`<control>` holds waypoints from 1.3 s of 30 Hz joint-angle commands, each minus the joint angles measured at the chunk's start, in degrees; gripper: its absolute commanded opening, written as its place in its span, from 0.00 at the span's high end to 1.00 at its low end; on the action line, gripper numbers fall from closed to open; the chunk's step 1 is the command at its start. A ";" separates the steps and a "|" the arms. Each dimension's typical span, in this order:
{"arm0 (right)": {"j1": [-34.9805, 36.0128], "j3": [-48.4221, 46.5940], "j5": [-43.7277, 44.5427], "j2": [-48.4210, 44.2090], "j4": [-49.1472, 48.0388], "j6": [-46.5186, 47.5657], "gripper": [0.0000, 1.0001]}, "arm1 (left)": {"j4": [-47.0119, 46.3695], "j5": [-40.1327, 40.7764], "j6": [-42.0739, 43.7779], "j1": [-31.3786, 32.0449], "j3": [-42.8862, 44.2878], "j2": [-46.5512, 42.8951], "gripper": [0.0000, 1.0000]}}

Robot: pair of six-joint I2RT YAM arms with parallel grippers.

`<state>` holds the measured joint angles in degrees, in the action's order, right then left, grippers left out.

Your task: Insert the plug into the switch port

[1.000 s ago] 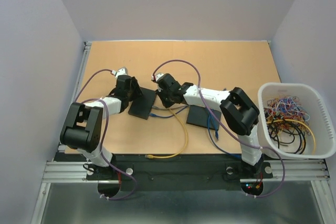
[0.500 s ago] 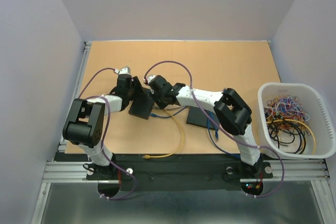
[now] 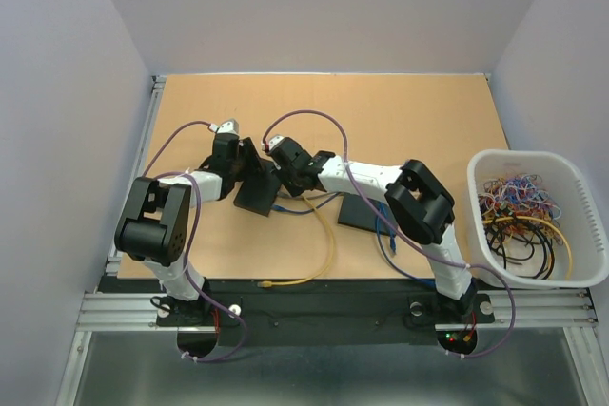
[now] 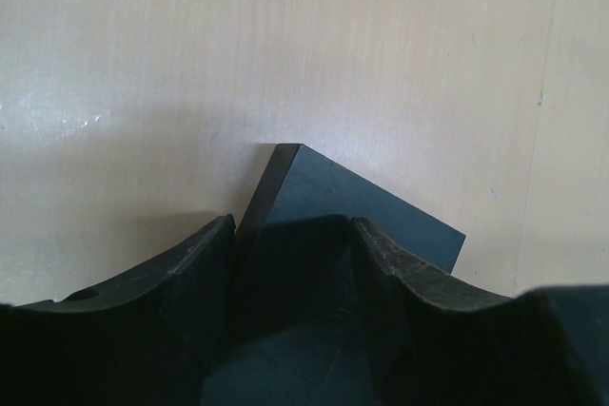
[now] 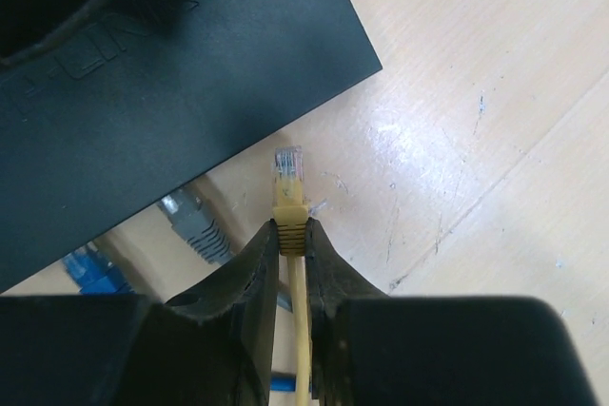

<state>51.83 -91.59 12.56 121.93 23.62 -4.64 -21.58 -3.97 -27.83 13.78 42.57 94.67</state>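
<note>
The black switch lies left of the table's centre, and my left gripper is part open at its far edge. In the left wrist view the switch fills the gap between my two fingers, one corner pointing away. My right gripper is shut on the yellow plug. The plug's clear tip points at the switch's edge and stands a short gap off it, over bare table. The yellow cable trails toward the near edge. The switch ports are not visible.
A grey plug and a blue plug lie by the switch's edge. A second black box sits under the right arm. A white basket of cables stands at the right. The yellow cable's other end lies near the front edge.
My right gripper moved left with the yellow plug, closer to the switch. My left gripper shifted slightly right with the switch. Little has moved in the last half second.
</note>
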 commanded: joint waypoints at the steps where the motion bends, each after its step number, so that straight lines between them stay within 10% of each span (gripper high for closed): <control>1: -0.24 -2.80 2.65 2.35 0.55 1.56 0.99 | -0.83 -1.57 1.64 0.72 2.26 0.16 0.39; 39: 0.55 -5.00 -0.87 -1.87 1.43 -1.59 1.00 | 2.07 1.42 1.99 3.09 4.81 2.27 0.41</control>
<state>51.46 -96.38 11.99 124.38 27.09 -5.17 -20.16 -1.87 -25.76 15.77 45.67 96.71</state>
